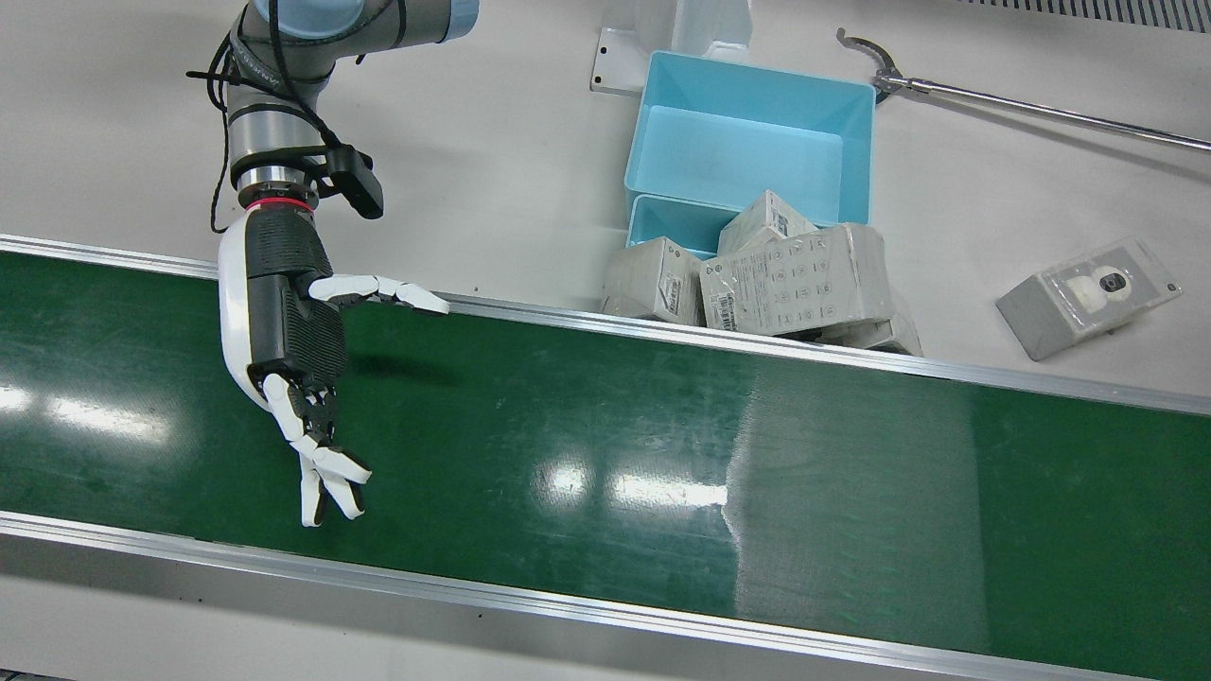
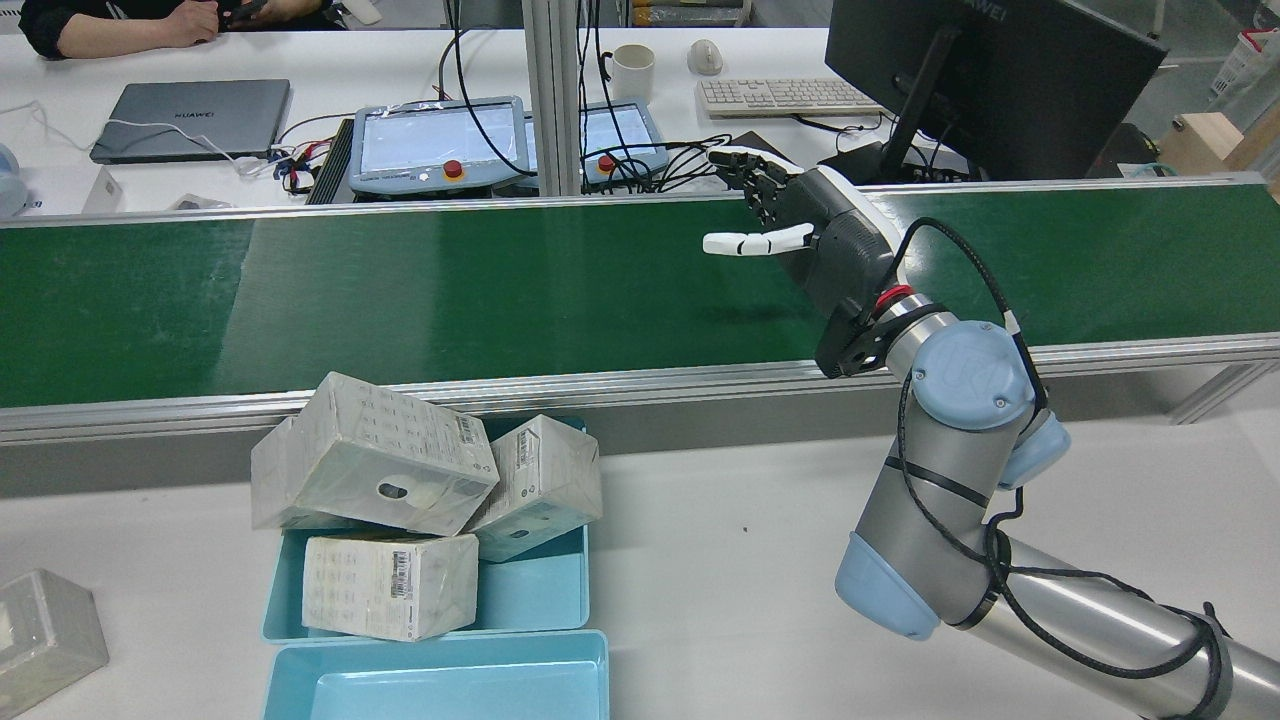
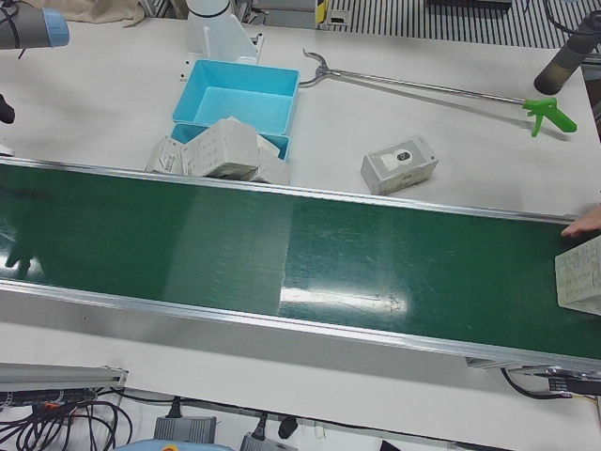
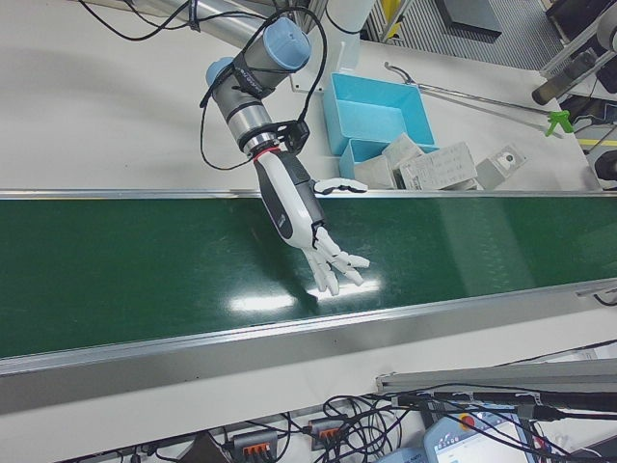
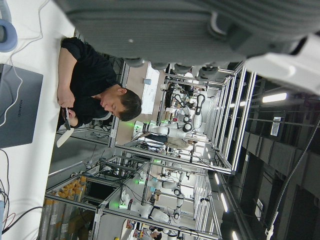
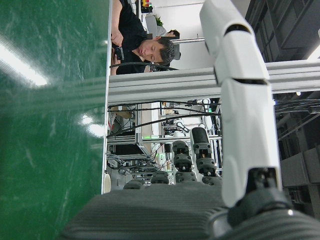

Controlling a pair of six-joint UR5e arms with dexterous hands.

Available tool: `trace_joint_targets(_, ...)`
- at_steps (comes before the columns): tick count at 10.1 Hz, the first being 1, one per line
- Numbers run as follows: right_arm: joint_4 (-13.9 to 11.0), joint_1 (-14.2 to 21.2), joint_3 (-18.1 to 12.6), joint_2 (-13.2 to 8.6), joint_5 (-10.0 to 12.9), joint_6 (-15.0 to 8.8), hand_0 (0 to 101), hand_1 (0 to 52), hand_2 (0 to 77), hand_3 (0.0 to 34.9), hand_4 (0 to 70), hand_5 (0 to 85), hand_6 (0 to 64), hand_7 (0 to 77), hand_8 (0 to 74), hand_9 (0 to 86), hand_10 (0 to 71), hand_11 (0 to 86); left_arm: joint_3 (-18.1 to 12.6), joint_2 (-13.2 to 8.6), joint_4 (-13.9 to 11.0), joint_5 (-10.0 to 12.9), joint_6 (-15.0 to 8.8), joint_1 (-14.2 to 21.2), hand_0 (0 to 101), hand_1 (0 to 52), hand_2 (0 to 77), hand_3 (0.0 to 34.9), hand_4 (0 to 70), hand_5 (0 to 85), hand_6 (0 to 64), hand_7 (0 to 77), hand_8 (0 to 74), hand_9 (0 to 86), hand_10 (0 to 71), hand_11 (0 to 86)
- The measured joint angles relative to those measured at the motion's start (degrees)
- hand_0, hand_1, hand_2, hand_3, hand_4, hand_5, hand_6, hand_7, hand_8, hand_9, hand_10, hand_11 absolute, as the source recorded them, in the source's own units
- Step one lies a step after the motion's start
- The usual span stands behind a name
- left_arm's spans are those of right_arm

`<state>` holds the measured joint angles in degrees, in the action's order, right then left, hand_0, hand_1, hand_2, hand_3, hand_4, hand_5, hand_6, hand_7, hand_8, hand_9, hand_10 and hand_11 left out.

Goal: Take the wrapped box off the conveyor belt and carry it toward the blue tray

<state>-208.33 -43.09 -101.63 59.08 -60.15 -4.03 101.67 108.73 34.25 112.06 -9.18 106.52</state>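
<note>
A wrapped box point(image 3: 580, 275) sits on the green conveyor belt point(image 1: 662, 454) at its far end in the left-front view, cut off by the frame edge, with a person's hand point(image 3: 582, 225) just behind it. My right hand point(image 1: 293, 359) hovers open over the other end of the belt, fingers spread and holding nothing; it also shows in the rear view point(image 2: 800, 230) and the right-front view point(image 4: 304, 217). The blue tray point(image 1: 738, 156) stands on the white table behind the belt. Of my left hand point(image 5: 165, 30) only a grey palm shows.
Several wrapped boxes point(image 1: 795, 279) pile on a smaller blue tray point(image 2: 530, 590) by the belt's rail. A boxed camera point(image 1: 1088, 295) lies on the table beside them. A long reacher tool point(image 1: 1041, 109) lies behind. A person sits at the desks beyond the belt point(image 2: 120, 25).
</note>
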Motion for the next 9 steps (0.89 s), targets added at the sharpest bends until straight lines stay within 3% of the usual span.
trace_joint_targets(2,0.3,0.0,0.2,-0.1,0.0,0.2,50,20.7,18.0,0.2,9.8,21.8,5.5,3.3,0.5,2.2,0.0,0.5,0.0,0.0,0.0,0.0,0.0,0.0,0,0.0,0.5,0.0,0.0,1.1,0.5,0.0,0.5,0.0,0.5,0.5)
trace_joint_targets(3,1.1,0.0,0.2,-0.1,0.1,0.2,50,15.8,14.2,0.1,7.6,18.0,3.8,2.7,0.5,2.2,0.0,0.5,0.0,0.0,0.0,0.0,0.0,0.0,0,0.0,0.5,0.0,0.0,1.1,0.5,0.0,0.5,0.0,0.5,0.5)
trace_joint_targets(6,4.8,-0.3,0.4,0.4,0.1,0.1,49,15.8,13.1,0.1,7.1,18.5,3.8,2.7,0.5,2.2,0.0,0.5,0.0,0.0,0.0,0.0,0.0,0.0,0,0.0,0.5,0.0,0.0,1.1,0.5,0.0,0.5,0.0,0.5,0.5)
trace_joint_targets(9,6.1,-0.2,0.6,0.7,0.0,-0.2,49,16.9,13.6,0.1,9.3,18.5,4.4,2.7,0.5,2.2,0.0,0.5,0.0,0.0,0.0,0.0,0.0,0.0,0,0.0,0.5,0.0,0.0,1.1,0.5,0.5,0.5,0.0,0.5,0.5)
